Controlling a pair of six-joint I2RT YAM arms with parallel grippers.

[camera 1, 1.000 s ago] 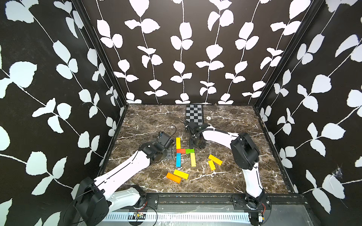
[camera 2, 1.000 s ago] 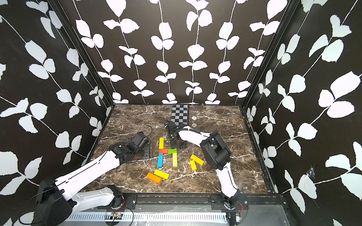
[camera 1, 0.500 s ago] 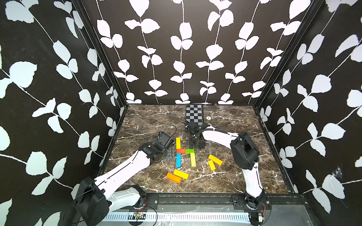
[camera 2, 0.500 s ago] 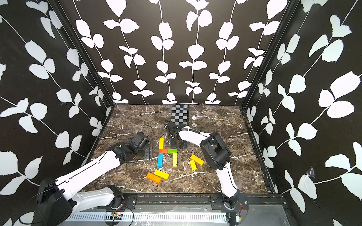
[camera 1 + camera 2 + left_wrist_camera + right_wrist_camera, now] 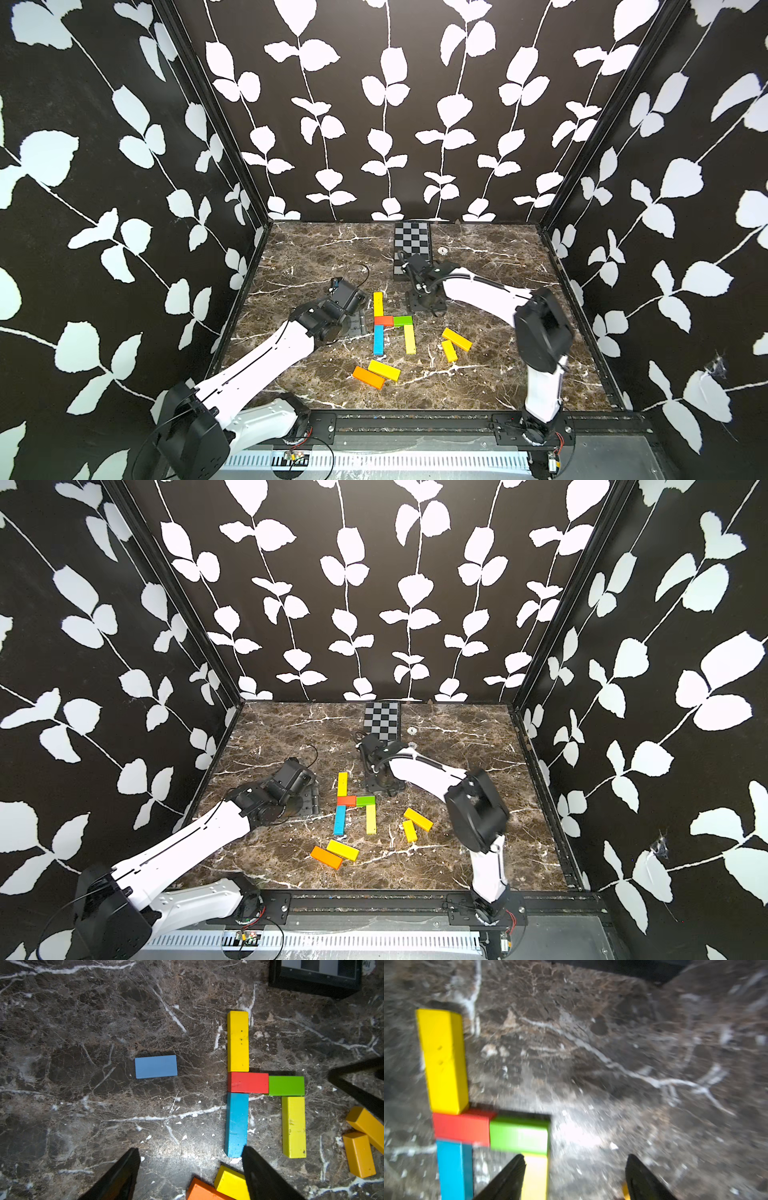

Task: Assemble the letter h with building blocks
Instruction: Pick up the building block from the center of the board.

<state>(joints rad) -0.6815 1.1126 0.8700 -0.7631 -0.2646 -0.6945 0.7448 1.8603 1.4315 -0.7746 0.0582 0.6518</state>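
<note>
A glossy brown marble tabletop [image 5: 478, 257], veined white, sits inside black walls [image 5: 386, 104] printed with white leaf vines. A black-and-grey checkered board [image 5: 412, 241] lies at its upper centre. The letter h [image 5: 390, 321] lies flat mid-frame in both top views: yellow, red and blue stem, green crossbar, lime leg, all rectangular bars touching. Loose building blocks [image 5: 376, 374] lie below and right of it. The left gripper [image 5: 189, 1148] and right gripper [image 5: 575, 1156] stand spread, holding nothing.

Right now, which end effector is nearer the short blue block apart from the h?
Left. The left end effector faces the short blue block, on its side of the h; the right end effector is across the h, by the green block.
</note>
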